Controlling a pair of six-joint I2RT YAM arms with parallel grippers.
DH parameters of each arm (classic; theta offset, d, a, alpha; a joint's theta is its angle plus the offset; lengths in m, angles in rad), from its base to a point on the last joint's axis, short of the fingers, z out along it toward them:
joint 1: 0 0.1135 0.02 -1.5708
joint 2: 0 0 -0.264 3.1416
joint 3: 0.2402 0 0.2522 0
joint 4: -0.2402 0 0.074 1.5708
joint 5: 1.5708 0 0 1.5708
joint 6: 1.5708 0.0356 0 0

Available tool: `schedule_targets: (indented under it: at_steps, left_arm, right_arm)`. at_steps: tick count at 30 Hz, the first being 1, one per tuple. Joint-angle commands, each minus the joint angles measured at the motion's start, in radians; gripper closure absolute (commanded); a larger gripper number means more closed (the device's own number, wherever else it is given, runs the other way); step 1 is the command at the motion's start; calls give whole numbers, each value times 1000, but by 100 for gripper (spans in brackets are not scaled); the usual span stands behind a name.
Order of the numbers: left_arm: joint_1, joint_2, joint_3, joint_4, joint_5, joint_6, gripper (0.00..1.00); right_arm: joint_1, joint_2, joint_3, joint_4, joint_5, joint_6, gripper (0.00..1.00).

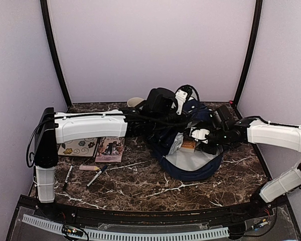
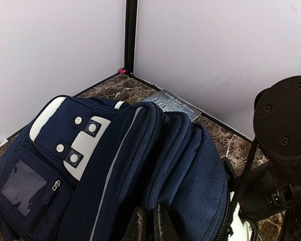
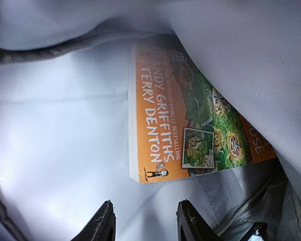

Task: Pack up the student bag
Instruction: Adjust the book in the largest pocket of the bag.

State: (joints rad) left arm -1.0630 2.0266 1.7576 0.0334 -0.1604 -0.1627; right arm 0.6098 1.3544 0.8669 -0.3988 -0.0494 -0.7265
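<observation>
The marble-patterned worktop carries the backpack right of centre. It lies with its mouth open towards the near edge, and its pale lining shows.

The left end effector sits at the top rim of the backpack. Its fingers are narrow and appear pinched on a fold of the navy fabric, seemingly holding the mouth up. The right end effector is inside the opening, with its fingers spread wide and nothing between them. Just ahead of it an orange book lies on the lining, partly under a fold.

A grey book lies beyond the backpack by the right side wall. Two more books lie side by side under the left arm, and two pens are near them.

The main risk, as I judge it, is the pinch slipping. The mouth would then sag over the right end effector, and backing out could snag the lining or drag the orange book out. A hard pull on the rim could also shift the backpack and knock the grey book.
</observation>
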Motion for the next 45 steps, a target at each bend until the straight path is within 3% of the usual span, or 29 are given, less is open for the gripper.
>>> schedule_targets:
  at_steps: [1, 17, 23, 28, 35, 42, 45]
  left_arm:
    - [18, -112, 16, 73, 29, -47, 100]
    - [26, -110, 46, 14, 107, -62, 100]
    - [26, -109, 73, -4, 127, -60, 100]
    - [27, -109, 78, -6, 133, -54, 100]
    - [27, -106, 79, -13, 170, -57, 100]
    - [27, -85, 87, -30, 199, -76, 100]
    - [26, -70, 84, -37, 216, -97, 100]
  right_arm:
    - [19, 59, -16, 129, 45, -131, 57]
    - [32, 220, -45, 320, 30, -237, 50]
    - [29, 307, -28, 347, 98, -264, 61]
    - [-7, 272, -93, 460, 193, -303, 69]
    - [-119, 267, -92, 529, 259, -344, 73]
    - [-103, 250, -75, 467, 196, -303, 70]
    - [-71, 182, -64, 262, 55, -314, 62]
